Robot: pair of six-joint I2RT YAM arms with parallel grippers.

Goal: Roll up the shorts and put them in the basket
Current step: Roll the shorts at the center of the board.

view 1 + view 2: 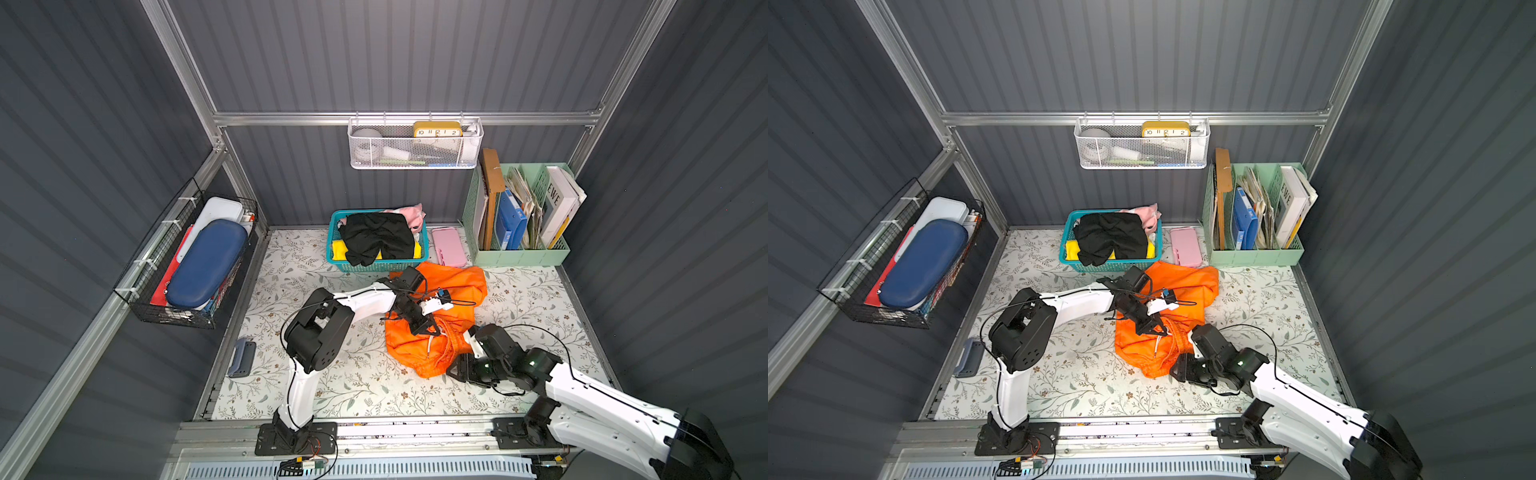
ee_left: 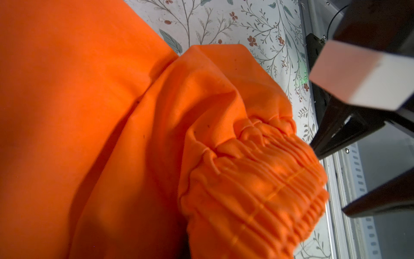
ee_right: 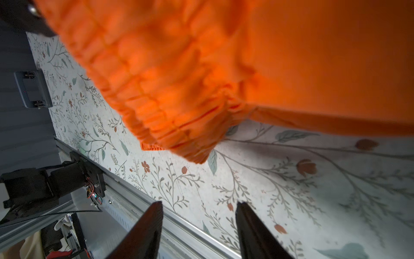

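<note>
- Clock directions are read from a top view, with 12 toward the back wall.
- Nearest, at about 5 o'clock on the floral-print tabletop (image 1: 365, 386), the right gripper (image 3: 199, 204) sits low. Its fingers are spread apart with nothing between them, just beside the near edge of the orange shorts (image 1: 409, 347).
- The orange shorts lie crumpled around the table's centre, with the gathered elastic waistband (image 2: 257, 190) toward 6 o'clock.
- The left gripper (image 1: 427, 331) reaches in from 9 o'clock and points down into the shorts. Its fingers are pressed together, pinching the fabric at the waistband, which the right wrist view shows raised off the table. A thin white cord (image 1: 430, 347) hangs below it.
- At 8 o'clock, by the table edge, lies a small grey-blue tool (image 1: 242, 357).
- At 12 o'clock a teal basket (image 1: 376, 266) holds the black shorts (image 1: 378, 239), draped over a yellow cloth (image 1: 337, 249). A pink cloth (image 1: 411, 214) lies behind them.
- At the basket's 3 o'clock is a pink case (image 1: 449, 247), then a mint file organizer (image 1: 519, 255). It holds a blue binder (image 1: 510, 224) and a white book (image 1: 559, 203) showing the letters "EWE".
- Farthest, a white mesh wall basket (image 1: 415, 160) carries a yellow clock (image 1: 436, 129) showing 10, 11, 12, 1, 2.
</note>
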